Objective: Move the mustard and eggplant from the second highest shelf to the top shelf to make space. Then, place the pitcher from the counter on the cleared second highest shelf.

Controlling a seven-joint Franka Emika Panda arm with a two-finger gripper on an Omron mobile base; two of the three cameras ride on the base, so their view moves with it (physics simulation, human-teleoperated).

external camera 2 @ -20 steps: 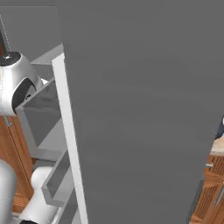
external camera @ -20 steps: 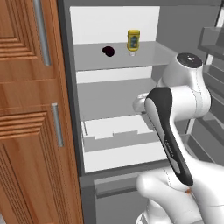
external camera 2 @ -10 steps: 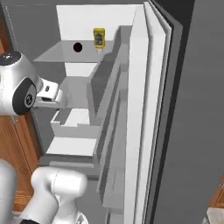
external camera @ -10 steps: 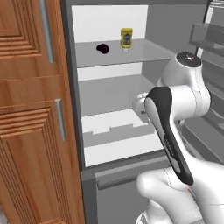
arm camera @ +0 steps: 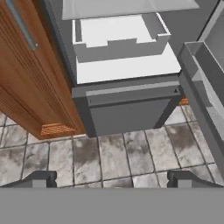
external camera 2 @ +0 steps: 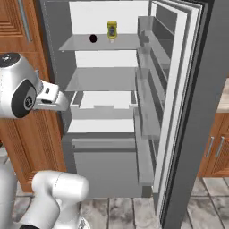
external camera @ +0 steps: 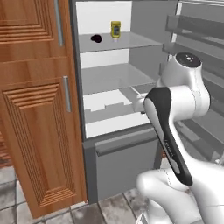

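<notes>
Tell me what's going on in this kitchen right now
A white robot arm faces an open fridge. The mustard and the eggplant sit side by side on a glass shelf high in the fridge, untouched. The gripper is open and empty, pointing forward and down toward the front of the fridge's bottom drawer. Nothing has been picked up yet.

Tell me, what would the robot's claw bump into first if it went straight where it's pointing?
Probably the front of the fridge's grey bottom drawer. The open gripper points down there, nothing in between, though depth is unclear.
</notes>
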